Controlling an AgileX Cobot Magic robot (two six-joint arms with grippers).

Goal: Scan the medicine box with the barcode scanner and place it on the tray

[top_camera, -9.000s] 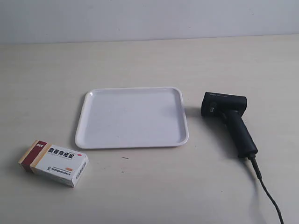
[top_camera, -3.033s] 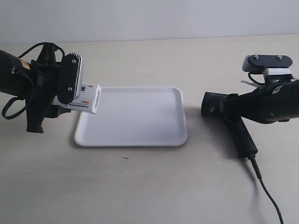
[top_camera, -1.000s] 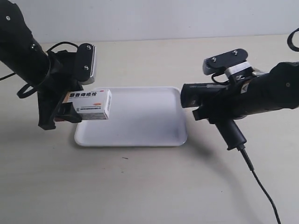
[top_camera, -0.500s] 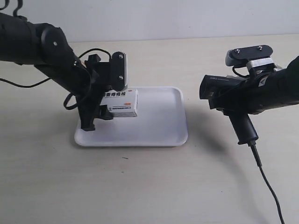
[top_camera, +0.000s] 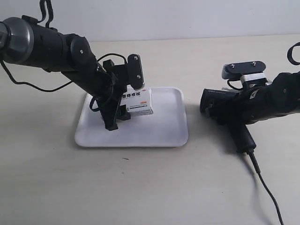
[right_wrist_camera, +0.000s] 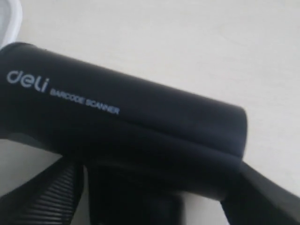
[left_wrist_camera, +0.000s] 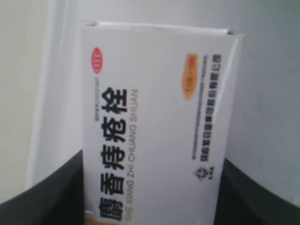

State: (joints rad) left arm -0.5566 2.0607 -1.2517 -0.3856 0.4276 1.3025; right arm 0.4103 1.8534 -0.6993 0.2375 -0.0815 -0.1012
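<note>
The medicine box (top_camera: 138, 101), white with dark Chinese print, is held low over the tray's (top_camera: 159, 132) left-middle part. My left gripper (top_camera: 123, 108), on the arm at the exterior view's left, is shut on it. In the left wrist view the medicine box (left_wrist_camera: 154, 117) fills the frame between the two dark fingers (left_wrist_camera: 47, 199) of my left gripper (left_wrist_camera: 152, 192), with the tray (left_wrist_camera: 269, 93) behind. My right gripper (top_camera: 234, 110) is opening around the black barcode scanner (top_camera: 215, 104), low beside the tray's right edge. In the right wrist view my right gripper (right_wrist_camera: 154, 201) is open around the barcode scanner (right_wrist_camera: 122, 122).
The scanner's black cable (top_camera: 265, 187) trails from the handle (top_camera: 243, 138) across the pale table (top_camera: 140, 187) toward the front right corner. A light wall (top_camera: 164, 18) runs along the far edge of the table.
My left arm has carried the box further right and lower over the tray. My right arm has lowered the scanner toward the table beside the tray.
</note>
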